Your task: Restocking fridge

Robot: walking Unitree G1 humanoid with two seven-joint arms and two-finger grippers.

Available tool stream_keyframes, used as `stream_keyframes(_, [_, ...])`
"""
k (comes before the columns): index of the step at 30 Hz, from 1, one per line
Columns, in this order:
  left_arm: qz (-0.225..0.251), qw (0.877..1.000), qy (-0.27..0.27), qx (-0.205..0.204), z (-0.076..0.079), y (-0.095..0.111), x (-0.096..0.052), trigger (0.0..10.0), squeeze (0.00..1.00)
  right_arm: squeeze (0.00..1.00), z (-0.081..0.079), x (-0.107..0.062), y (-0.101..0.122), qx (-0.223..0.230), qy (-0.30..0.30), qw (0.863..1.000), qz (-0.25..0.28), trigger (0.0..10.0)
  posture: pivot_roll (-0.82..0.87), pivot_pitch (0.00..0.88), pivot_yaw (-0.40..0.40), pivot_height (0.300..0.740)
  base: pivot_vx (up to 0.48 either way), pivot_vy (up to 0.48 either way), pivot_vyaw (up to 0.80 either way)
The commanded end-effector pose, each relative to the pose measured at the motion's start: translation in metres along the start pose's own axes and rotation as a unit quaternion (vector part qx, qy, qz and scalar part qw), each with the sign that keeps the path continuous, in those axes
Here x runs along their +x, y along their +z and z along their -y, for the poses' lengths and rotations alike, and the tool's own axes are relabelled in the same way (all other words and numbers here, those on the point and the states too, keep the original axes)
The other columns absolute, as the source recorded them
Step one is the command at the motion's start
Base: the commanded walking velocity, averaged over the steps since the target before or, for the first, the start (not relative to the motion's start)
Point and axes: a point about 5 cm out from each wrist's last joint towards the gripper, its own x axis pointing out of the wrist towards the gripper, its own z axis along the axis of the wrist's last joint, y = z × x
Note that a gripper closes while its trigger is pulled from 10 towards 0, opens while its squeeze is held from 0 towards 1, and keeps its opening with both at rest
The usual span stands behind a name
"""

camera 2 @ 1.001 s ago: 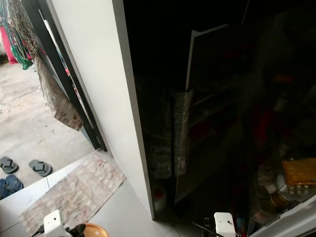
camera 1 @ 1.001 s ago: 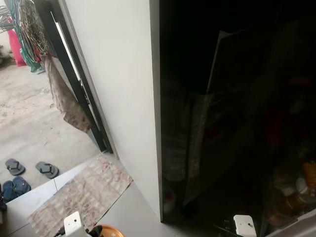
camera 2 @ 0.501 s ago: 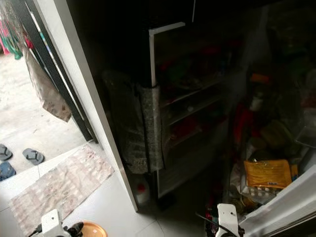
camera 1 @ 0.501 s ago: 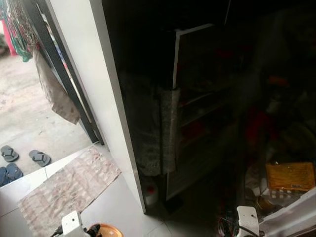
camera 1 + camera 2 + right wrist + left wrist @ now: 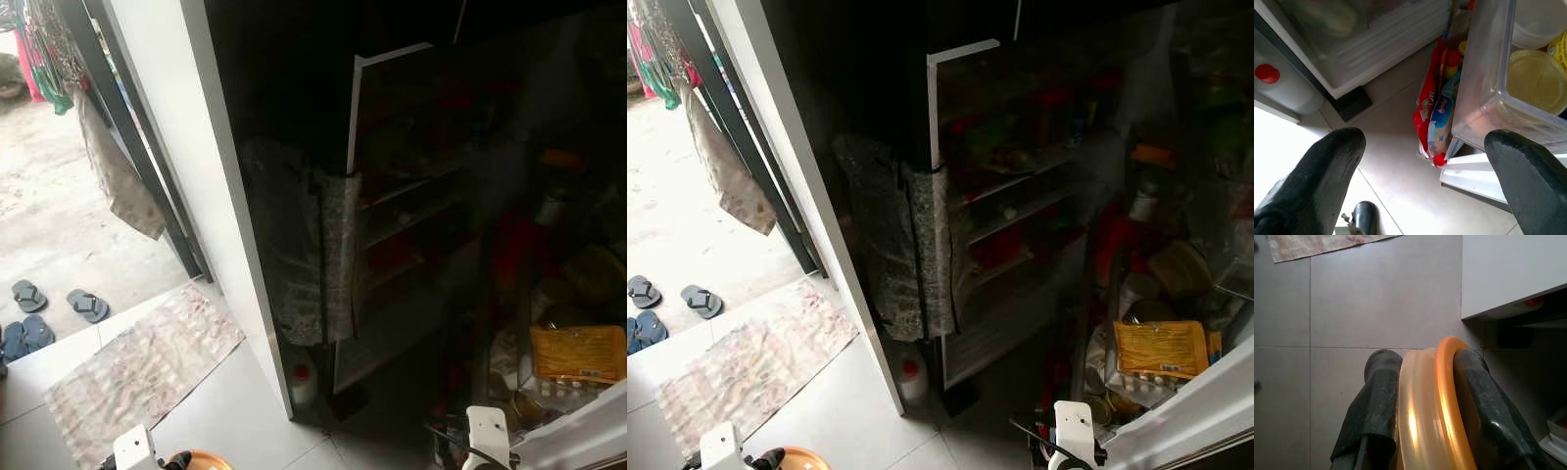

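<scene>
Since half a second ago the head camera has swung slightly, so the open fridge (image 5: 1019,196) sits a little further right. Low at near left, the left gripper (image 5: 1422,382) is clamped on an orange-rimmed lid (image 5: 1435,406), upright between its fingers. At near right, the right gripper (image 5: 1420,161) gapes wide, empty, above snack packets (image 5: 1437,107) beside the door bin (image 5: 1508,83).

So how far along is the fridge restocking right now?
Done: the fridge door already stands open, shelves and door bins stocked. In hand: the left gripper is clamped on an orange-rimmed container, low above the floor tiles. Left: carrying it into the fridge; the right gripper hangs open near the door bin.
</scene>
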Motion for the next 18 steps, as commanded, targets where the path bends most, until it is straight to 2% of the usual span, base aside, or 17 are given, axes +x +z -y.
stream_keyframes(1, [-0.022,1.0,0.009,0.0,-0.006,-0.011,-0.002,10.0,0.0,0.0,-0.003,0.001,0.005,0.005,0.003,1.0,0.015,10.0,-0.07,0.027,0.038,0.74,0.0,0.0,0.0])
stream_keyframes(10, [-0.025,1.0,0.009,0.002,-0.007,-0.012,-0.003,10.0,0.0,0.0,0.002,0.003,0.013,0.004,-0.012,1.0,0.026,10.0,-0.07,0.024,0.037,0.74,0.0,0.0,0.0])
stream_keyframes(14, [-0.027,1.0,0.016,0.003,-0.015,-0.012,-0.004,10.0,0.0,0.0,0.017,0.003,0.019,-0.004,-0.053,0.998,0.04,10.0,-0.07,0.023,0.038,0.74,0.0,0.0,0.0])
stream_keyframes(18, [-0.026,1.0,0.017,0.003,-0.016,-0.011,-0.004,10.0,0.0,0.0,0.024,0.003,0.022,-0.009,-0.073,0.996,0.046,10.0,-0.07,0.023,0.038,0.74,0.0,0.0,0.0])
